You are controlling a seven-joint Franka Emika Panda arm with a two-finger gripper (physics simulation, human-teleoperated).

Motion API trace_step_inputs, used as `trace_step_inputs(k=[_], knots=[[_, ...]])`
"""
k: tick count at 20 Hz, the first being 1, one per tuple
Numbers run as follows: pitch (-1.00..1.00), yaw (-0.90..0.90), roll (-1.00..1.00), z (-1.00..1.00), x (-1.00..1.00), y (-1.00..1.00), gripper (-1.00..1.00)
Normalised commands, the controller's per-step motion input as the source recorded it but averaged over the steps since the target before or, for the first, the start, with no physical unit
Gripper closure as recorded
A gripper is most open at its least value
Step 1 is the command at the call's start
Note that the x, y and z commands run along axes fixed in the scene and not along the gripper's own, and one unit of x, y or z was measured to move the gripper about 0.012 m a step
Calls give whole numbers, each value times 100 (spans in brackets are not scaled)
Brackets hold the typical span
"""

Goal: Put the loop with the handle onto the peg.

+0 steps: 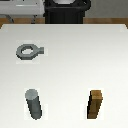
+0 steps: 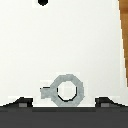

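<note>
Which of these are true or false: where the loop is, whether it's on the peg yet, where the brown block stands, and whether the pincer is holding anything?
1. The loop with the handle lies flat on the white table. True.
2. The loop is already around the peg. False: it lies apart from the peg, farther back on the table.
3. The brown block stands toward the exterior view's right of the peg. True.
4. The pincer holds the loop. False: in the wrist view the loop lies on the table between the fingertips, ungripped.
5. The peg has fallen over. False: it stands upright.
</note>
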Motion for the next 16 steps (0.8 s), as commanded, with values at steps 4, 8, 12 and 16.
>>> trace_step_inputs(k=[4,8,12,16], knots=[[0,0,0,0,-25,-100,-100],[0,0,0,0,0,25,-100],[0,0,0,0,-25,0,-100],[0,0,0,-25,-25,25,-100]])
